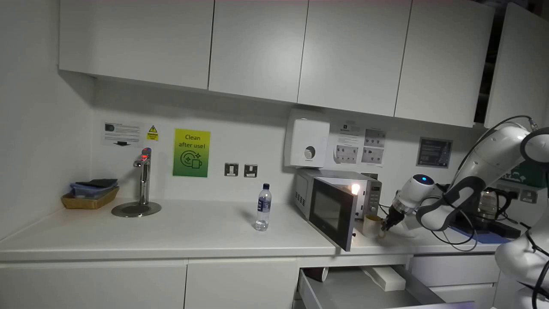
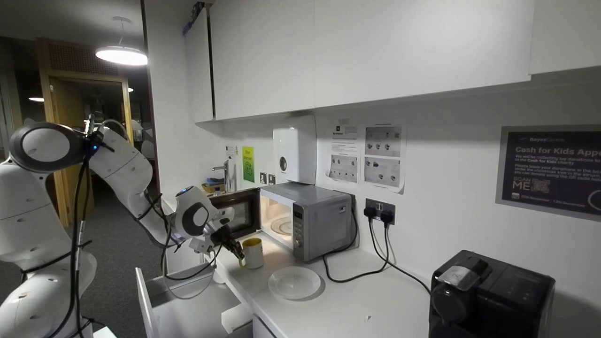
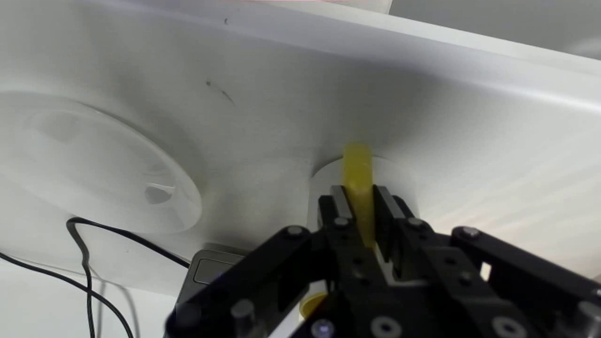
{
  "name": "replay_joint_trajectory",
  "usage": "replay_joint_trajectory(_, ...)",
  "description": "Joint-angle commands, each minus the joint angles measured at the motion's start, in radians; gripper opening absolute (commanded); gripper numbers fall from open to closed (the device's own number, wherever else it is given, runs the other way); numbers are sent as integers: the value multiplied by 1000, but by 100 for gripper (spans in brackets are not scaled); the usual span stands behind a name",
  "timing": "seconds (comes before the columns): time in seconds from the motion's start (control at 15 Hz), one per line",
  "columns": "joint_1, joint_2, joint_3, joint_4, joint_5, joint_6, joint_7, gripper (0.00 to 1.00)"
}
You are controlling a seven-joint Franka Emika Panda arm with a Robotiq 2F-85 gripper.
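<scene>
Mug (image 2: 254,256): cylindrical, perhaps ceramic, handle (image 3: 358,171) clasped.

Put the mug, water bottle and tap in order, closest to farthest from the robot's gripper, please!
1. Mug: its handle is in the gripper.
2. Water bottle: past the open microwave in an exterior view.
3. Tap: even farther along the counter.

A white plate (image 2: 295,283) lies on the counter (image 1: 180,234) near the gripper (image 3: 359,199), while an open drawer (image 1: 343,294) below it holds a white block (image 1: 389,279). A paper-towel dispenser (image 1: 309,138) hangs higher than the gripper. Well apart on the plate's side stands a black machine (image 2: 512,293); on the opposite side, a dark-capped water bottle (image 1: 263,210) stands upright, with a chrome tap (image 1: 144,180), a basket (image 1: 83,203) and a "Clean after use!" sign (image 1: 191,153) farther off.
</scene>
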Motion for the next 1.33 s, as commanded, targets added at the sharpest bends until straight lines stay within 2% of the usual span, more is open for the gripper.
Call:
replay_joint_trajectory(0.0,-31,11,14,16,-15,38,39,4)
replay_joint_trajectory(0.53,-56,13,15,58,-22,48,81,4)
replay_joint_trajectory(1.27,-62,41,42,170,-30,40,62,4)
